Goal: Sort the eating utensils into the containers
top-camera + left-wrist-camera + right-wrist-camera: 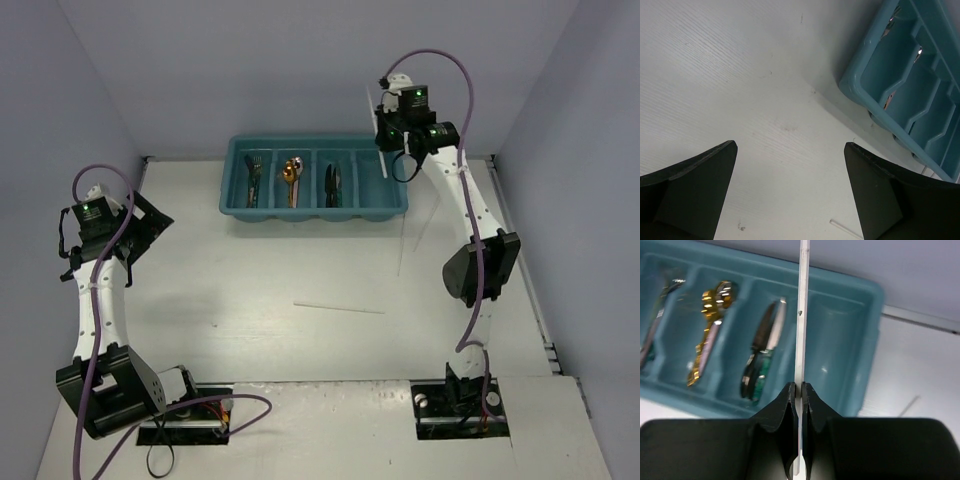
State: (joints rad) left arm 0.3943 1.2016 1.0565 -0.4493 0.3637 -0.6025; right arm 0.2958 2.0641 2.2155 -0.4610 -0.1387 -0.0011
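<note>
**Sorting station, stock as we find it**

1. Teal cutlery tray (pixel 232 175): lies at the far middle of the white table (pixel 250 330), with four long compartments side by side.
   - Leftmost compartment: we count silver forks (pixel 253 178).
   - Second compartment: a gold spoon (pixel 291 178), with something silver beside it that we cannot identify.
   - Third compartment: a black knife and a silver one with a green handle.
2. Right gripper (pixel 801 390): raised over the tray's right end. Its fingers (pixel 777 410) are clenched on a pale stick (pixel 802 315), which runs straight out past the fingertips. In the overhead view the stick's lower part shows against the rightmost compartment. We cannot tell whether it touches the tray.
3. Second stick (pixel 340 307): lies flat on the table near the middle, well apart from the tray.
4. Third stick (pixel 410 245): lies on the table near the tray's right end, beside the right arm.
5. Left gripper (pixel 790 195): at the table's left side, well apart from the tray. It is released, with the fingers spread wide over bare tabletop and nothing between them.
</note>
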